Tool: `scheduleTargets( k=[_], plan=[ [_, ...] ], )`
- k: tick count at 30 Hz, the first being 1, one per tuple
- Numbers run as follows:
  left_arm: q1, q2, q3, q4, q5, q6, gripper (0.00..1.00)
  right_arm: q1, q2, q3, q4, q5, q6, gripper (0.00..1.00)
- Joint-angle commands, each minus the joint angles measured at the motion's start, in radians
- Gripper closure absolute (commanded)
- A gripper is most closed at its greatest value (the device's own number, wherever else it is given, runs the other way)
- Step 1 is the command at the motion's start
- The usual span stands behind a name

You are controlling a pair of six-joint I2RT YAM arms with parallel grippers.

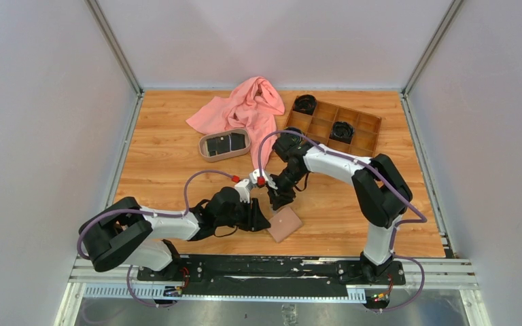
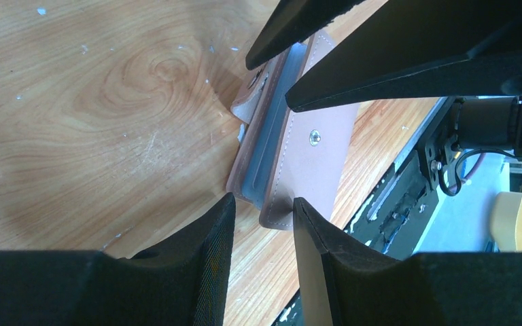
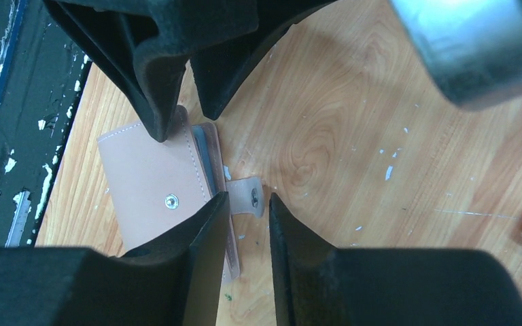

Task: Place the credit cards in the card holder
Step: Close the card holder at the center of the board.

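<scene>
The fingers of the left gripper [image 2: 262, 204] are being held apart astride the parted edge of the card holder [image 2: 319, 159], with grey-blue lining showing between its tan-pink flaps. Whether that edge is being pinched cannot be told. The right gripper [image 3: 248, 204] is also being held with fingers apart, the holder's snap tab [image 3: 253, 197] lying between their tips; a firm grip cannot be confirmed there either. The holder is being worked flat on the wooden table [image 1: 170, 163], close to its near edge and the black mounting rail [image 1: 245, 268], with bare wood to its right. Farther off, left of centre, dark credit cards [image 1: 224, 143] are being carried in an oval tray [image 1: 204, 151], their pale marks too small to be read. A pink cloth [image 1: 245, 109] is lying just behind the tray. A wooden compartment box [image 1: 367, 136] is standing at the far right, well apart from the holder.
</scene>
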Motion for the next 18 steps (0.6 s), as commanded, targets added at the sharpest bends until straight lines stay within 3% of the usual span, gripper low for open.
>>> scheduleTargets(
  k=[1,8,14,18],
  plan=[
    [-0.002,-0.021,-0.02,0.019,-0.021,0.015,0.59,-0.011,0.017,0.034,-0.064,-0.023,-0.014,0.7],
    [-0.002,-0.051,-0.03,0.019,-0.041,0.017,0.59,-0.011,0.037,0.057,-0.096,-0.025,-0.024,0.82],
    [-0.002,-0.209,-0.068,0.017,-0.072,0.006,0.59,-0.012,0.034,0.053,-0.102,-0.01,-0.027,0.99],
    [-0.002,-0.271,-0.073,0.017,-0.031,-0.04,0.6,-0.016,0.016,0.053,-0.102,-0.011,-0.015,1.0]
  ],
)
